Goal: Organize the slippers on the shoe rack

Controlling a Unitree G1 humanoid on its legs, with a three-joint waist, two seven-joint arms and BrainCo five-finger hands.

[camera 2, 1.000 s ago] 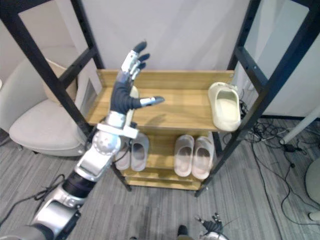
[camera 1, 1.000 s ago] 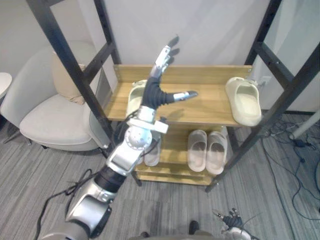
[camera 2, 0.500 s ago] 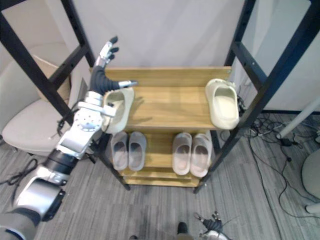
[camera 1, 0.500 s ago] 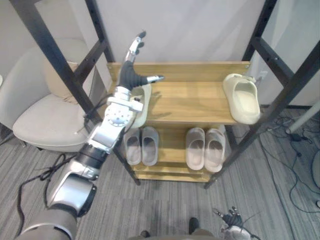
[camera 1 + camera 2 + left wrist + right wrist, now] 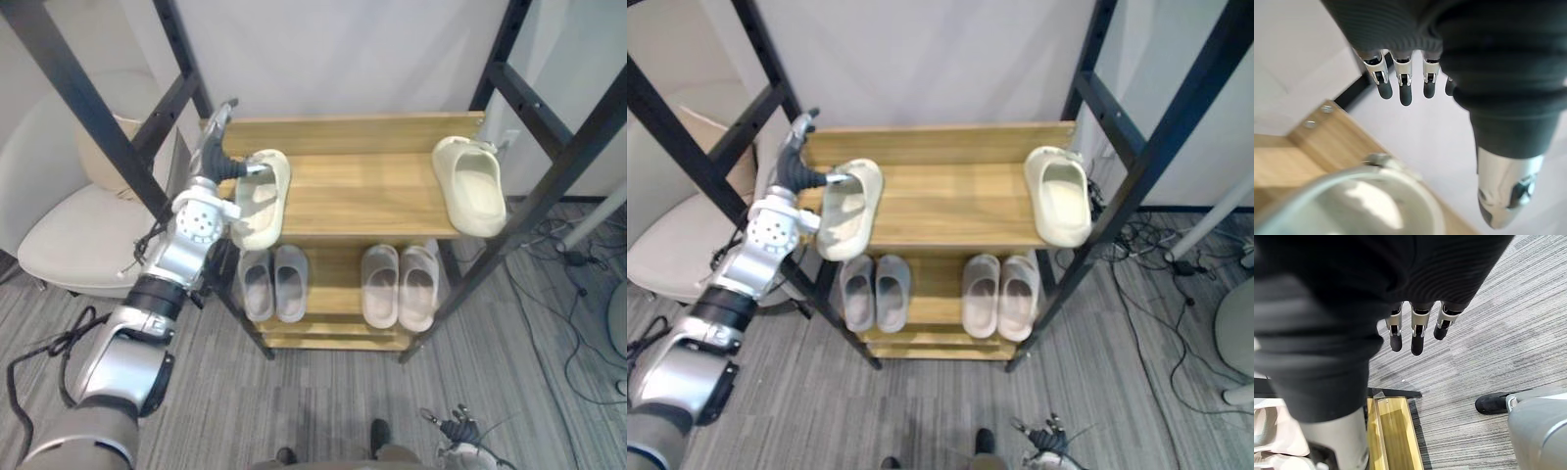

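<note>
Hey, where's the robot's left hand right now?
In the left eye view, the left hand is at the left end of the top shelf, beside a cream slipper.

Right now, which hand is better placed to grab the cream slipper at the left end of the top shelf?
Left. The left hand is up at the top shelf, open, right beside the cream slipper. The right hand hangs low over the floor, far from it.
</note>
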